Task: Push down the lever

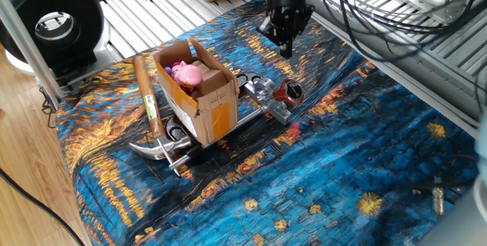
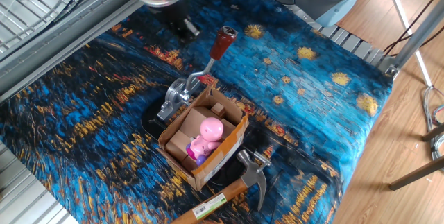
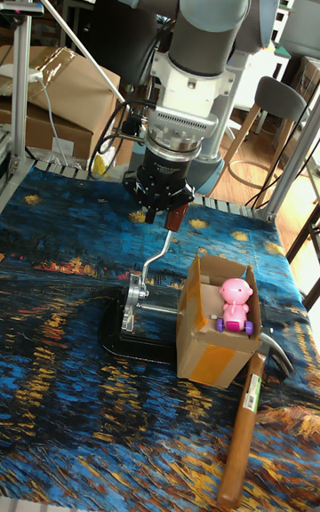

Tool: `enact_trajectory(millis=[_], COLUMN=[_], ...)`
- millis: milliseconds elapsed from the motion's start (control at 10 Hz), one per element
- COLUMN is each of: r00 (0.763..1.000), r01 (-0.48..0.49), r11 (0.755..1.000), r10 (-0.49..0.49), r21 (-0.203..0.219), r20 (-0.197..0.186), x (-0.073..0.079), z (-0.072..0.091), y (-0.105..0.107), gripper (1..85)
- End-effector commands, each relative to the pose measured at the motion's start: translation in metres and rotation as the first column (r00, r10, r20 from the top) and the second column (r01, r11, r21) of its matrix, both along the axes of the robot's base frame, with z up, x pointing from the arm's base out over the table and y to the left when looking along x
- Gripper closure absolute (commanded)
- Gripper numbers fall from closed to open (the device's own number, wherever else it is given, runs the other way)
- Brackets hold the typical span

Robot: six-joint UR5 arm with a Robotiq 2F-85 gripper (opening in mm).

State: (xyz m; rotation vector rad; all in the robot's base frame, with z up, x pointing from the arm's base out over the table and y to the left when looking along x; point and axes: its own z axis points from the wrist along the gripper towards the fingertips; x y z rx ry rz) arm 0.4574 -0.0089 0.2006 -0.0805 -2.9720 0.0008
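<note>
The big grey arm reaches down from the far side, its gripper (image 1: 286,46) pointing down, fingers close together.

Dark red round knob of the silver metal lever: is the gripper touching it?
Apart. The other fixed view shows patterned cloth between the gripper and the knob.

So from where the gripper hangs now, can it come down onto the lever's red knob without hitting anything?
Probably yes. The gripper hangs in the air near the lever, whose knob stands free above the cardboard box; nothing shows between them.
</note>
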Motion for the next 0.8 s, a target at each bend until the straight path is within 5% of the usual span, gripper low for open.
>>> enact_trajectory(millis=[0, 500, 700], r00=[0.999, 0.988, 0.992], r01=[-0.031, -0.12, -0.123], r11=[0.999, 0.993, 0.991], r10=[0.031, 0.119, 0.121], r21=[-0.013, 0.0, 0.047], r20=[0.03, 0.101, 0.038], x=[-0.023, 0.001, -0.021], z=[-0.006, 0.014, 0.02], y=[0.007, -0.008, -0.006], gripper=[84.0, 84.0, 84.0])
